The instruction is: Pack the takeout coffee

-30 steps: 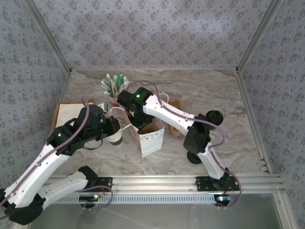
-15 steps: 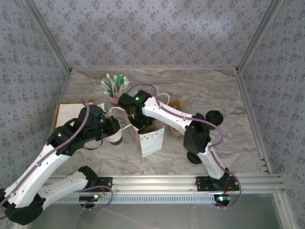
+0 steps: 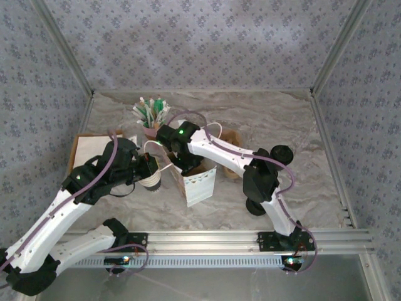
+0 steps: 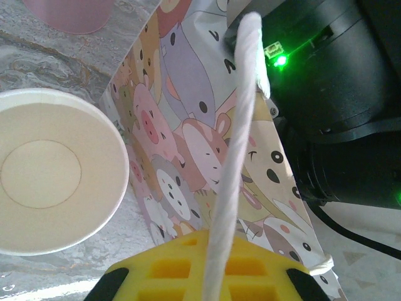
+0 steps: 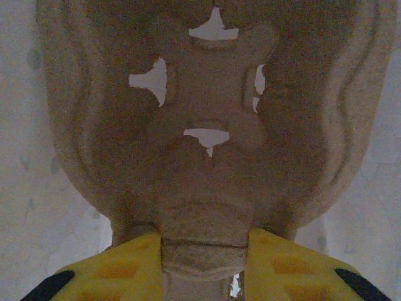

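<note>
While left hand (image 4: 210, 263) pinches rope handle (image 4: 241, 125), white cup (image 4: 44, 169) upright beside bag (image 4: 182, 144)

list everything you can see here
paper cup: one, white, cream inside, left of bag
paper bag: one, cartoon-animal print, table centre
bag handle: one, white cord, above bag
pulp carriers: two, brown, at the bag
stick cup: one, pink, behind bag
lids: two, black, right side
cardboard tray: one, brown, far left
left end effector: one, yellow, shut on bag handle
right end effector: one, yellow, shut on pulp carrier
</note>
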### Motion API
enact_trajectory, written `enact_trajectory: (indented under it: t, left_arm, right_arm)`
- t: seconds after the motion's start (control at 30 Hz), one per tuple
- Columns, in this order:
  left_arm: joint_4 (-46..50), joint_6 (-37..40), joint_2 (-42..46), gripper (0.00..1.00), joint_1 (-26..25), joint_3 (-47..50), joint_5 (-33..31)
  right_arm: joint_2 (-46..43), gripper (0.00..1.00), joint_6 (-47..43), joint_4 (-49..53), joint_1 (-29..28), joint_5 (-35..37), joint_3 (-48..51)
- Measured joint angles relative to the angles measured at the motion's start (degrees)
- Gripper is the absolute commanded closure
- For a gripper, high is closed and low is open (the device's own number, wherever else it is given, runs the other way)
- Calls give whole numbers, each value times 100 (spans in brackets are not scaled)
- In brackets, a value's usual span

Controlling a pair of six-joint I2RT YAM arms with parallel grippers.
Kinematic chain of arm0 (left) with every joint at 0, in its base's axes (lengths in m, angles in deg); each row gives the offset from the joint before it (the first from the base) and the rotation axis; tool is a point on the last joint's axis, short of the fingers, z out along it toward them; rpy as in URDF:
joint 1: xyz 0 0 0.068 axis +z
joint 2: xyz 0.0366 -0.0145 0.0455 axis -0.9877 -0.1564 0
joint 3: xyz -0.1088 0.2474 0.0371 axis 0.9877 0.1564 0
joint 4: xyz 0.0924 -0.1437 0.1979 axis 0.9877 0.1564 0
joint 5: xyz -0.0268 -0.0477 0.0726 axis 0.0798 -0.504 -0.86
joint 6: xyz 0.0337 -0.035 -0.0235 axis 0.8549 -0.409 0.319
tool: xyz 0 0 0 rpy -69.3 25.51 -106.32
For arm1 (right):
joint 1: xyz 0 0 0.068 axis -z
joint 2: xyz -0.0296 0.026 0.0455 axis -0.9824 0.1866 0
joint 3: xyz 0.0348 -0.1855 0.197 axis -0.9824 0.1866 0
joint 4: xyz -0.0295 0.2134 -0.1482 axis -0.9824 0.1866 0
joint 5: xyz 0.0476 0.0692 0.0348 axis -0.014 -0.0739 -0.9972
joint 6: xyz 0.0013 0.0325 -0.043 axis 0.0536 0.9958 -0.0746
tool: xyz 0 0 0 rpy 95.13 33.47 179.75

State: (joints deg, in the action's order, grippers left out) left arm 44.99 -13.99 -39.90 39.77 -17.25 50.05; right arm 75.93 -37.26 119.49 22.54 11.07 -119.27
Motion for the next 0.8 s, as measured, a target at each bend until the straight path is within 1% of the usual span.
enact_trajectory:
  t: [0.17, 0.43, 0.63, 0.8]
  left_arm:
    - [0, 0, 0, 98, 0, 0, 0]
    - [0, 0, -2, 98, 0, 0, 0]
    - [0, -2, -2, 98, 0, 0, 0]
    - [-2, -2, -2, 98, 0, 0, 2]
  right_arm:
    - [-26, 64, 0, -79, 0, -4, 98]
    - [-76, 56, 2, -133, 0, -24, 170]
    - [-120, 48, 2, -96, 0, -22, 170]
    - [-205, 44, 2, 4, 0, -22, 120]
